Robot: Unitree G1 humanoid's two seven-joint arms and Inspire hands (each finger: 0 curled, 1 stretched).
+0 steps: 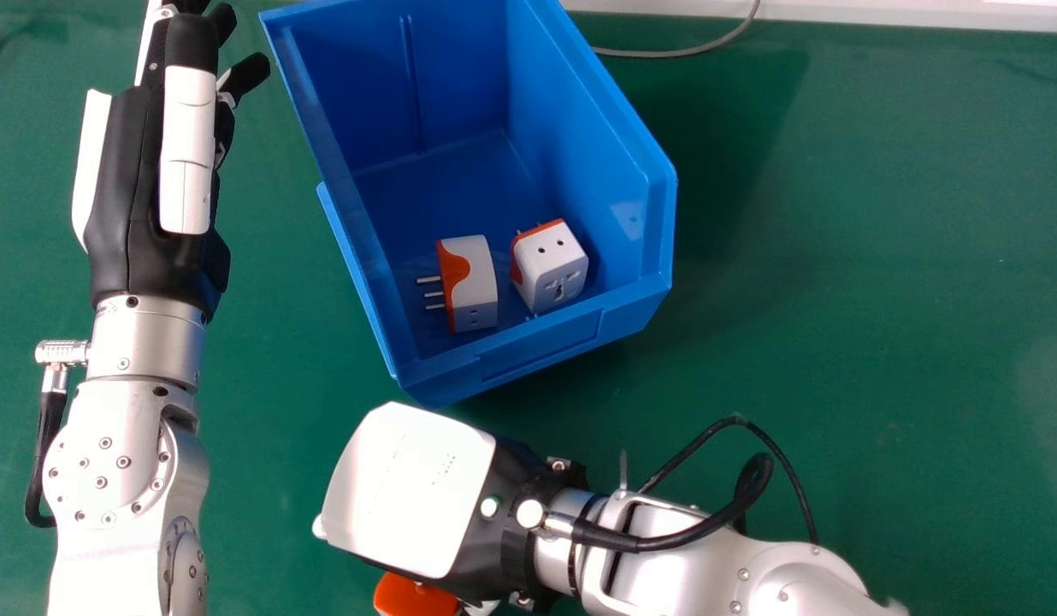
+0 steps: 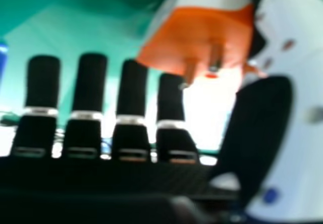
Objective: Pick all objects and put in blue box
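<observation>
R hand, fingers straight & spread, has the plug just beside its thumb, so closing w/o lining up 1st could shove it off or pinch it poorly, prob. dropping it short of the box.

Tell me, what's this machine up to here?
It is a robot whose job is to put everything into the blue box. Two white-and-orange plug adapters already lie inside, near one end. The robot's right hand is just outside the box, fingers straight, with another plug adapter close by its thumb; whether it has a hold of it, I can't tell. The left hand is idle beside the box.
</observation>
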